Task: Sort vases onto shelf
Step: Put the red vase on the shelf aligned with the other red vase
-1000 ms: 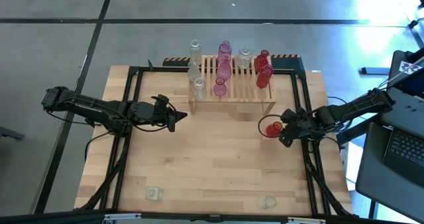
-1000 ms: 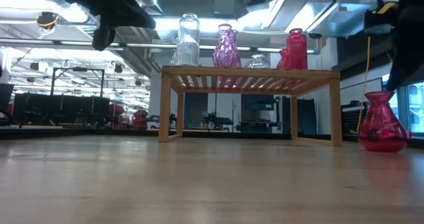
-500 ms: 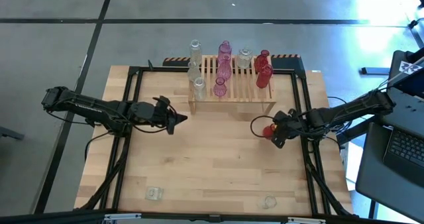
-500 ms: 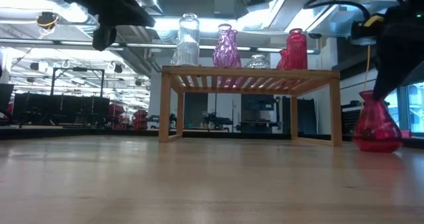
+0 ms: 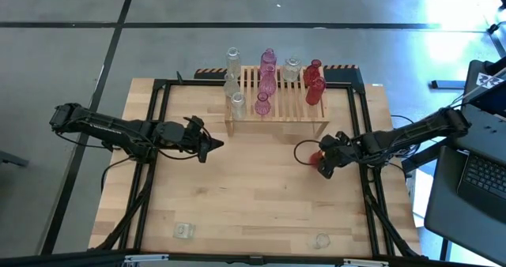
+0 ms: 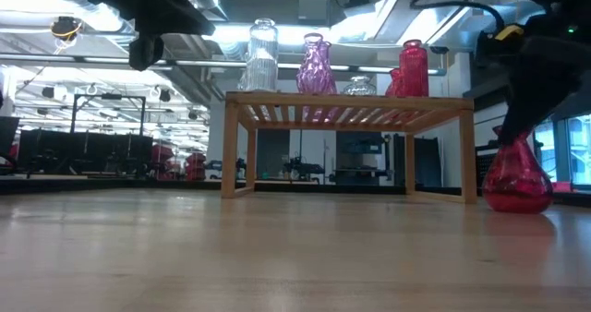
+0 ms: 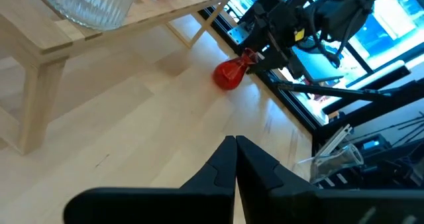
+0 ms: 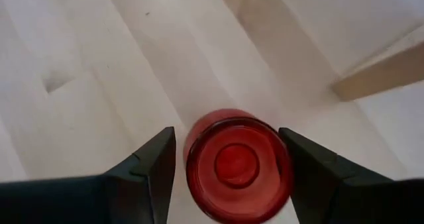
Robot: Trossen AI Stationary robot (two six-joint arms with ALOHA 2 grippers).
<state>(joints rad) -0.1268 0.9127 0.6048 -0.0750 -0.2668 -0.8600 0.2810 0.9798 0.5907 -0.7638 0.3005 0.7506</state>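
Observation:
A red glass vase (image 5: 317, 157) with a round belly stands upright in front of the shelf's right leg; it also shows in the low view (image 6: 515, 178) and the left wrist view (image 7: 230, 73). My right gripper (image 5: 326, 159) is part open around it (image 8: 238, 166). The light wood shelf (image 5: 277, 103) at the table's far side carries several clear, pink and red vases, standing on their bases on its slats. My left gripper (image 5: 209, 146) hangs above the table, left of the shelf, with its fingers shut (image 7: 235, 143) on nothing. My right gripper is part open around the red vase's neck and mouth (image 8: 199, 151), with one finger on each side (image 8: 156, 164). The fingers slant down from the table's right side. The vase stays upright, its base (image 6: 517, 207) at table level.
Two small clear vases stand near the table's near edge (image 5: 184, 231) (image 5: 320, 240). A black frame runs along the table's sides (image 5: 365, 180). Bare planks lie between the two arms (image 5: 261, 180).
My right gripper has moved toward the table's left edge, and the red vase has shifted only a little, still upright, in front of the shelf's right leg. The left arm has kept still.

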